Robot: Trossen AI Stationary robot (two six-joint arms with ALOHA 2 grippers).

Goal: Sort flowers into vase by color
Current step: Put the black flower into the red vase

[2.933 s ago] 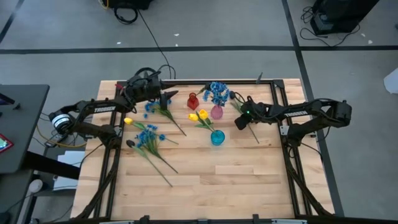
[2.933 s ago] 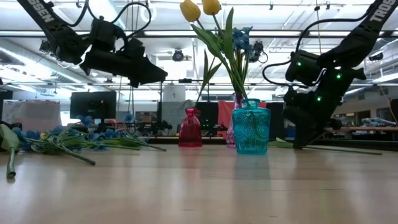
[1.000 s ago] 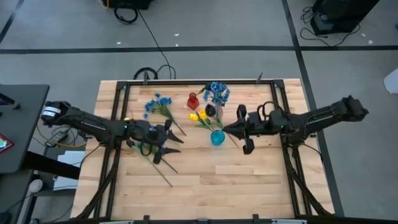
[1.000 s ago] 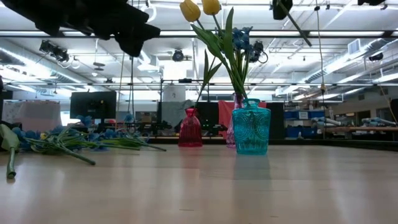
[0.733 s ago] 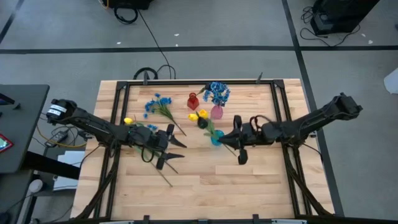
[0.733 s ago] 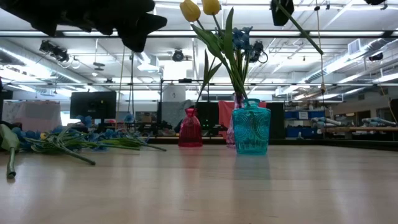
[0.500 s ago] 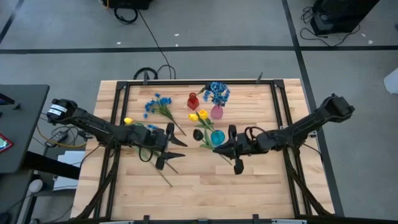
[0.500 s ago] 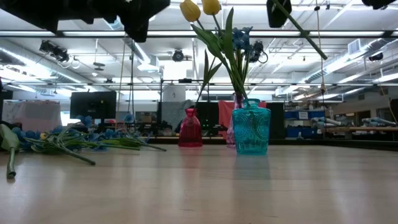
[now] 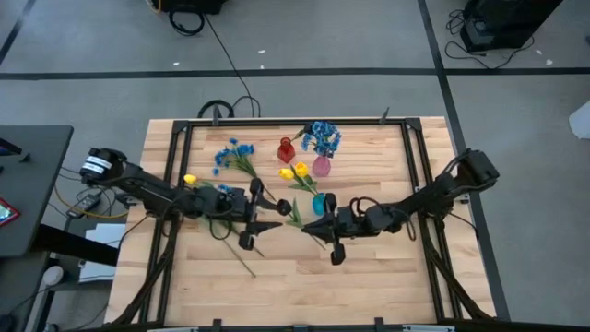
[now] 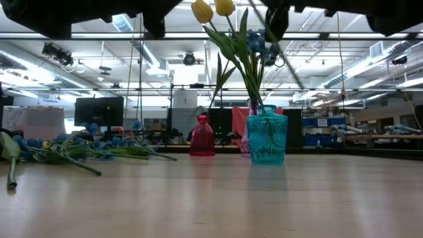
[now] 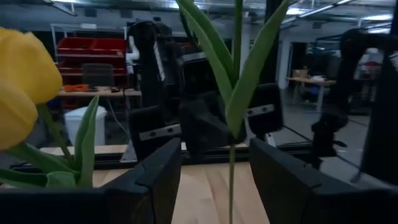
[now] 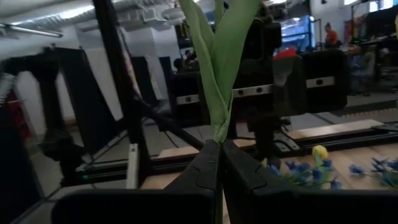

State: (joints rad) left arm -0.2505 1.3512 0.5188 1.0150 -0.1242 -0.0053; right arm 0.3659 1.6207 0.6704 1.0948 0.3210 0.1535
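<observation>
**Two arms meet over the middle of the counter**

The right end effector [image 9: 318,221] is up in the air above the wooden counter [image 9: 369,277], just beside the teal vase [image 9: 320,204]. Its two fingers are pressed tight together on the stem of a dark flower [image 9: 294,214] with long green leaves. In the right wrist view the green leaves [image 12: 219,68] stick up from where the fingers pinch.

The left end effector [image 9: 267,215] is also up in the air and points at the right one. Its fingers are about half open and nothing is in them. In the left wrist view the held flower's stem [image 11: 231,186] hangs between the two dark fingers, but they do not squeeze it. A yellow bud [image 11: 22,87] shows at the edge of that view.

The teal vase has two yellow tulips [image 9: 293,171] in it. In the low view they stand tall in the vase [image 10: 266,139]. Behind it stands a pink vase [image 9: 321,167] with a bunch of blue flowers [image 9: 321,137]. A red vase [image 9: 286,149] stands beside the pink one.

More flowers lie flat on the counter. One blue spray [image 9: 232,154] lies near the back. Another blue spray [image 9: 219,192] lies partly under the left arm. A single yellow bud [image 9: 189,179] lies near the left side.
</observation>
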